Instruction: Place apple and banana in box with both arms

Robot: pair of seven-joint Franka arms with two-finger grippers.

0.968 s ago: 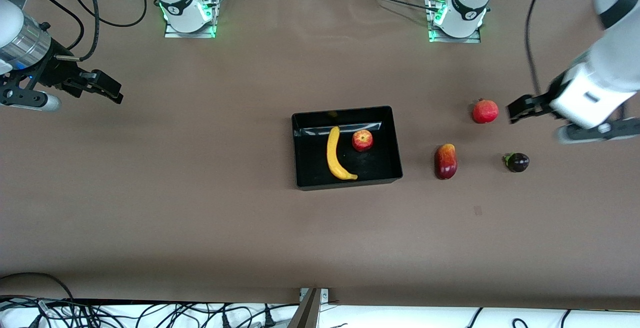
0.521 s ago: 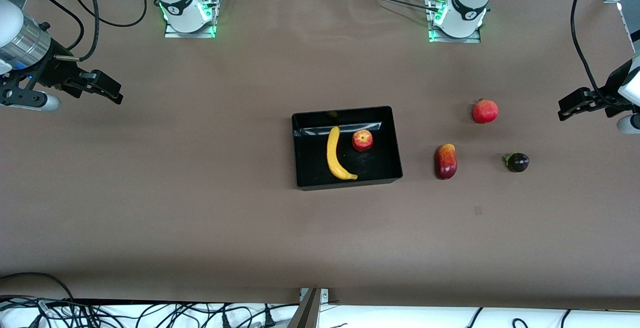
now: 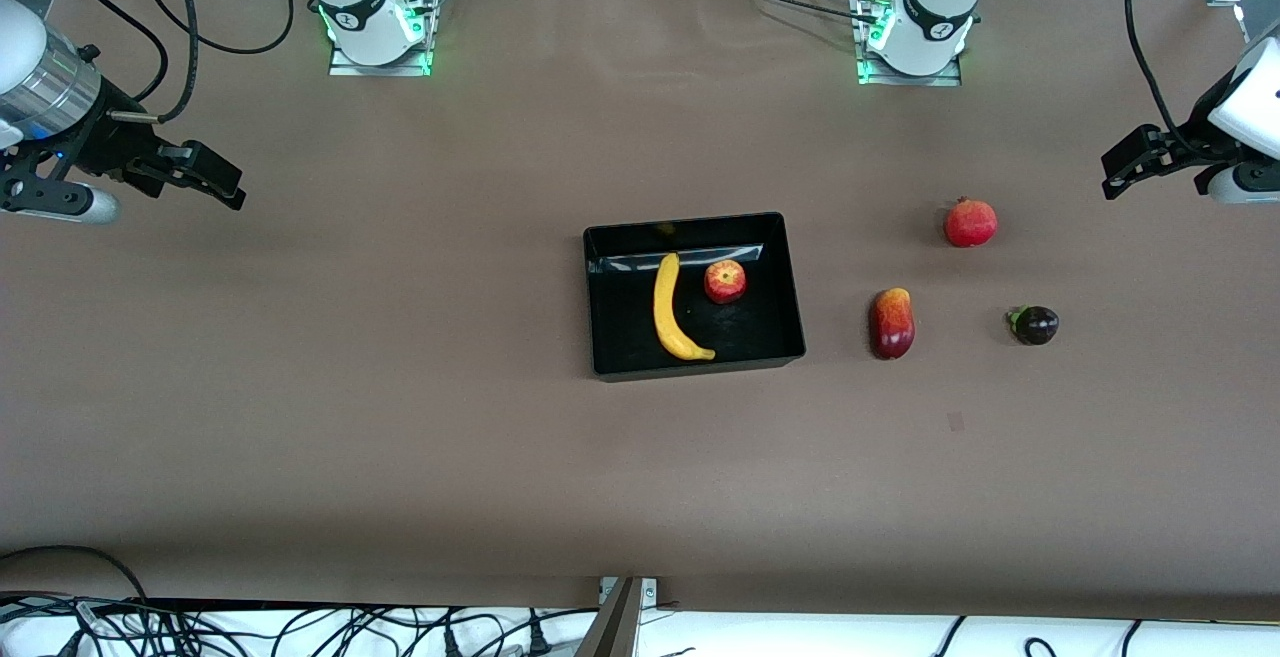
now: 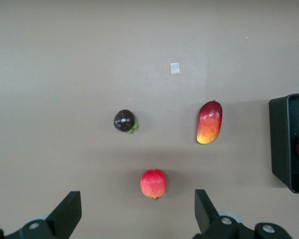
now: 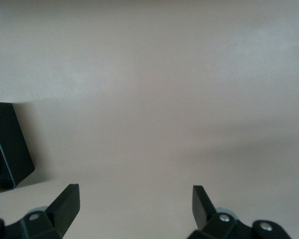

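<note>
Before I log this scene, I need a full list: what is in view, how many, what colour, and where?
box: 1, black, mid-table
banana: 1, yellow, in the box
apple: 1, red-yellow, in the box beside the banana
mango: 1, red-yellow, on the table toward the left arm's end
pomegranate: 1, red, farther from the front camera than the mango
mangosteen: 1, dark purple, beside the mango
left end effector: 1, black, open, empty, over the table's left-arm end
right end effector: 1, black, open, empty, over the right-arm end
</note>
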